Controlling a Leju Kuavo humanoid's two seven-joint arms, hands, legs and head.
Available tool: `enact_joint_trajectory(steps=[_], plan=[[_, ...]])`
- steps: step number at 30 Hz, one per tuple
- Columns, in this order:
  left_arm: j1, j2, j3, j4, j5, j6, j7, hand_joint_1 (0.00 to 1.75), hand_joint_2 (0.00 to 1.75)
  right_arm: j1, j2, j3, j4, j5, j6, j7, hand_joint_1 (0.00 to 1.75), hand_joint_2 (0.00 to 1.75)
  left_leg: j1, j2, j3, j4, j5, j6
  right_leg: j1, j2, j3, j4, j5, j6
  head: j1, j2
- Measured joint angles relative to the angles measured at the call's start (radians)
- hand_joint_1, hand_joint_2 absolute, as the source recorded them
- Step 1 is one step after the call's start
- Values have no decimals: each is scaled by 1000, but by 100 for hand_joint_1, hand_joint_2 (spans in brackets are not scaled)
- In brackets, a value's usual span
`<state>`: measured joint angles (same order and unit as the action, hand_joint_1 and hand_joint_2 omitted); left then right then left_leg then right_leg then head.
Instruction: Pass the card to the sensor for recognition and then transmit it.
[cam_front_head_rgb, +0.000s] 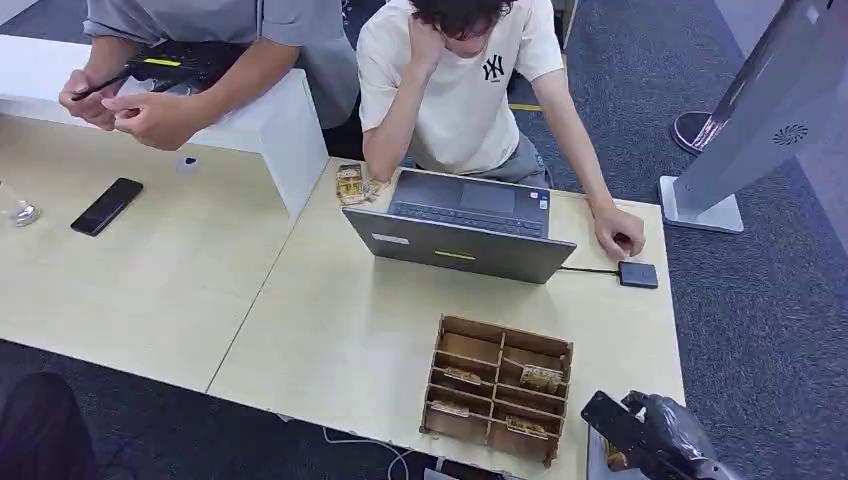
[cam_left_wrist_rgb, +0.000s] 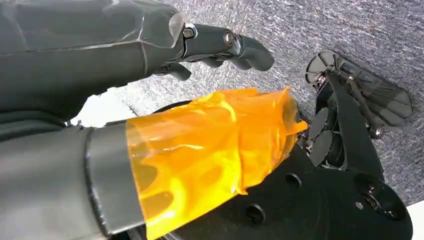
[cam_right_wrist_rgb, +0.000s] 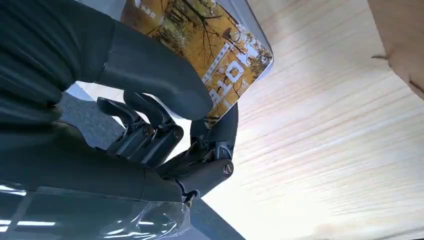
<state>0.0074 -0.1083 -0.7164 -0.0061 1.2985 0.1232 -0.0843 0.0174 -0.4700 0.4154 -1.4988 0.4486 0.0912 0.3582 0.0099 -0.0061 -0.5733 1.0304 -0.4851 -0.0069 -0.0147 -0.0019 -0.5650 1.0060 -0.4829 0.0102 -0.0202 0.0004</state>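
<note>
My right hand hovers at the table's near right corner and pinches a card. The right wrist view has the card's yellow autumn-tree print under the thumb of that hand, above the pale tabletop. The sensor, a small black square pad, lies on the table right of the laptop, joined to it by a cable. A person's hand rests just behind the pad. My left hand hangs over grey carpet, holding nothing, orange tape on its thumb.
A wooden compartment box with a few cards stands just left of my right hand. Two people sit across the table. A card stack, a phone, a white riser and a grey kiosk stand are around.
</note>
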Motion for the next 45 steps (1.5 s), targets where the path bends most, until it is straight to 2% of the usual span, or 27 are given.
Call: enact_joint_trajectory(steps=[30,45], plan=[[0,-1,-26,0,39,2,-13,0,0,-17,25,-55,-19,40,-45,-29,175,175,0,0,0,0,0,0,0,0,0,0,0,0,0,0],[0,-6,-32,0,61,3,-33,0,0,-70,45,-95,-52,-18,-85,-111,175,175,0,0,0,0,0,0,0,0,0,0,0,0,0,0]])
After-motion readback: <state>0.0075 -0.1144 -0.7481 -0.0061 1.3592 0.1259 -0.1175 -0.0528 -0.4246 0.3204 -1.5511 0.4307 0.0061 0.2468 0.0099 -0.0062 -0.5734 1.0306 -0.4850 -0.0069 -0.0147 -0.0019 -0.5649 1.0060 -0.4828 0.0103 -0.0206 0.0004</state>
